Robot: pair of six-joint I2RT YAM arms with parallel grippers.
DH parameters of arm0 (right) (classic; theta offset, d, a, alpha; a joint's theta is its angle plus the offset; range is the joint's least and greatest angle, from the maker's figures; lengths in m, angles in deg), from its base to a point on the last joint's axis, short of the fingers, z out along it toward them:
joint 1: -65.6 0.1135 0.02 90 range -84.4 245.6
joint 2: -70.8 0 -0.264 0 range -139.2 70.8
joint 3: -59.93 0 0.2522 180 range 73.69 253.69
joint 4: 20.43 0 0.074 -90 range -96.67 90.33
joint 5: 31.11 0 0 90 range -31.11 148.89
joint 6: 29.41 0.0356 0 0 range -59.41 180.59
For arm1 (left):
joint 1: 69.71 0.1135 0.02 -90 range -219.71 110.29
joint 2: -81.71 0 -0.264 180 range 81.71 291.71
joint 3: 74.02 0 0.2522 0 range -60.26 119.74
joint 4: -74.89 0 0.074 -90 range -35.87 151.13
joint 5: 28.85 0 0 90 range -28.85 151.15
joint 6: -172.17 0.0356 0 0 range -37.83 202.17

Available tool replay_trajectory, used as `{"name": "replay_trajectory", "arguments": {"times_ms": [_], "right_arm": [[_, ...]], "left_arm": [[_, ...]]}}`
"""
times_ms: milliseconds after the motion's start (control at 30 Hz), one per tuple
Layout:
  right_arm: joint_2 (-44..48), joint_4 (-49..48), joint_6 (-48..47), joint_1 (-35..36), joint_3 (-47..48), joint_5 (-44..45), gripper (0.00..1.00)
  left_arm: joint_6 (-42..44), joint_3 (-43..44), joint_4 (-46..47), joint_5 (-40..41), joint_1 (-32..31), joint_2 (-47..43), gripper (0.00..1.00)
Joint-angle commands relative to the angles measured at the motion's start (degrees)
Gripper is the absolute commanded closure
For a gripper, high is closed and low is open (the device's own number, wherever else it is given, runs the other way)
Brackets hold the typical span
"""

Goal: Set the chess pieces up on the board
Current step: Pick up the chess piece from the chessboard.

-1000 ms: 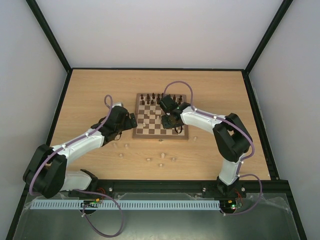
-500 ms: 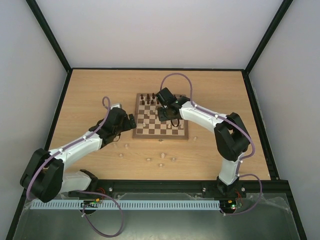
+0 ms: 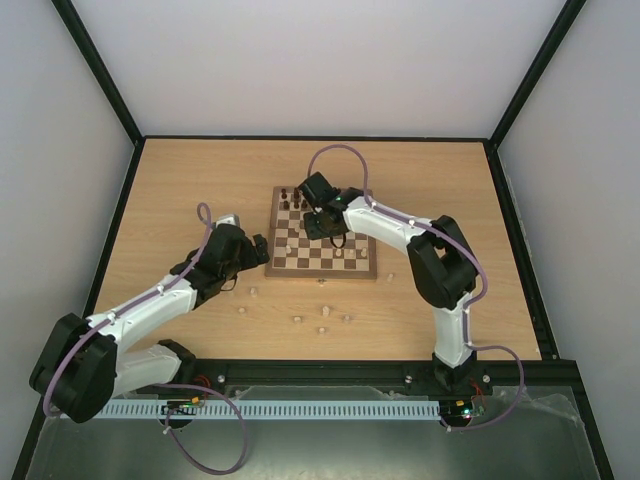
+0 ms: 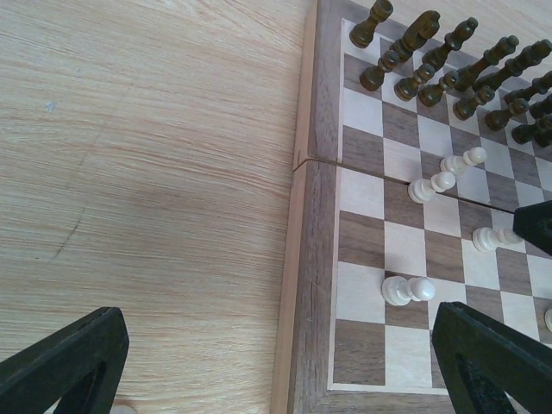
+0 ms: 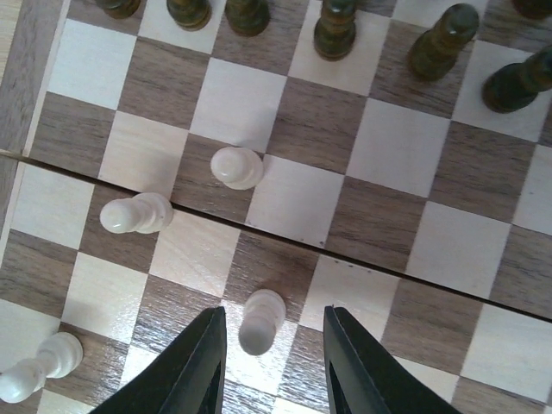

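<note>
Desk of pale wood, seen from overhead: loose chess pieces lie scattered between the arm bases and the board, too small there to tell by type. Left gripper, spread wide and holding nothing, hangs over the board's left border. Its camera resolves cream pawns standing on the left-hand squares, barely specks overhead, with one more cut off at the frame's right edge. Right gripper, narrowly parted over mid-board, flanks one upright pawn and touches it on neither side, bare board showing in both gaps; overhead, the wrist hides all this. Dark pieces fill the far rows, several cropped by the top edge of the right wrist view.
</note>
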Motion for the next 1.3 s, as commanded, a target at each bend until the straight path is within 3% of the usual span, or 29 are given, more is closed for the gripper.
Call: {"name": "replay_trajectory", "arguments": {"times_ms": [0, 333, 567, 1267], "right_arm": [[-2.0, 3.7, -0.7, 1.2, 2.6, -0.6, 0.68], [-4.5, 4.6, -0.2, 1.5, 3.9, -0.2, 0.73], [-3.5, 4.5, 0.3, 1.6, 3.4, 0.0, 0.87], [5.2, 2.7, 1.3, 1.7, -8.1, 1.5, 0.88]], "left_arm": [[-0.5, -0.5, 0.6, -0.1, -0.3, -0.9, 0.00], [-0.4, -0.6, 0.5, -0.1, -0.3, -1.5, 0.01], [-0.5, -0.8, 0.0, 0.3, -0.3, -2.4, 0.01], [-0.8, -1.4, 0.0, 0.5, -0.4, -2.5, 0.01]]}}
